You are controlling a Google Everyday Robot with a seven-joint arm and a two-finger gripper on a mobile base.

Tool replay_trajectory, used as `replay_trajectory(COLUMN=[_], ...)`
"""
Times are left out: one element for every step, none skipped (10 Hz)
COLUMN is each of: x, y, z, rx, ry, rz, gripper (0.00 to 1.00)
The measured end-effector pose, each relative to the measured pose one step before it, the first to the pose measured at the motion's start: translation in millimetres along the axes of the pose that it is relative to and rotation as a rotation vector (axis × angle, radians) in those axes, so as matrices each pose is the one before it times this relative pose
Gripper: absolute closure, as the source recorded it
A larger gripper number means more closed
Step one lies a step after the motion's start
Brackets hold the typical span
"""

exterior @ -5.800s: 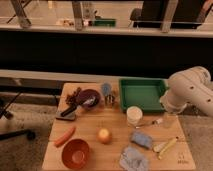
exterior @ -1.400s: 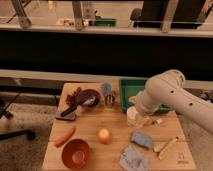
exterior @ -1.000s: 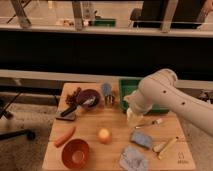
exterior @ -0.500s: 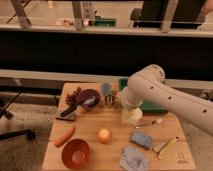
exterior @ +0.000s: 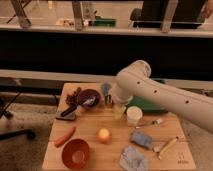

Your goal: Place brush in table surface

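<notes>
The table surface (exterior: 115, 149) is a light-brown wooden board. A dark brush (exterior: 67, 113) lies at its left, next to a purple bowl (exterior: 89, 98). A thin toothbrush-like stick (exterior: 150, 122) lies right of a white cup (exterior: 133, 115), and a yellow-handled tool (exterior: 167, 147) lies near the right edge. My white arm (exterior: 160, 97) reaches in from the right. My gripper (exterior: 113, 102) hangs high over the back middle of the board, between the purple bowl and the white cup. It is right of the dark brush and apart from it.
A green tray (exterior: 148, 106) sits at the back right, partly behind the arm. Also on the board are a carrot (exterior: 65, 136), an orange bowl (exterior: 75, 153), a round orange fruit (exterior: 103, 135), a blue sponge (exterior: 141, 139), a grey-blue cloth (exterior: 132, 159) and a dark red cluster (exterior: 74, 95).
My arm has swung left from the right side, past the green tray, to the back middle of the board. The objects on the board have not moved.
</notes>
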Motion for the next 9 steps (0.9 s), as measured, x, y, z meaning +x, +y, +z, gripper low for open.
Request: replay_trajectory(x=[-6.04,-4.12,-3.2,-3.07,-4.92,-6.63,-3.51,-5.64,-8.55], y=[-3.55,-4.11,-4.05,-4.11,-5.45,-5.44,-3.27,-4.67,-4.32], z=[2.3,1.86,1.55,1.5,2.21,3.38,2.38,3.48,3.47], rx=[-0.00238,0.00033,-0.00012,0.00011,-0.00002,-0.0021,-0.00126,-0.00068,-0.00303], ry=[-0.00243,-0.00046,-0.00128,0.00073,-0.00104,-0.00157,0.00123,0.00185,-0.00404], rz=[-0.01156,-0.01088,-0.00861,-0.00841,-0.00922,-0.01192,-0.00557,-0.00791,-0.00892], gripper=[0.2,0.2,0.2,0.2,0.2,0.2,0.2,0.2,0.2])
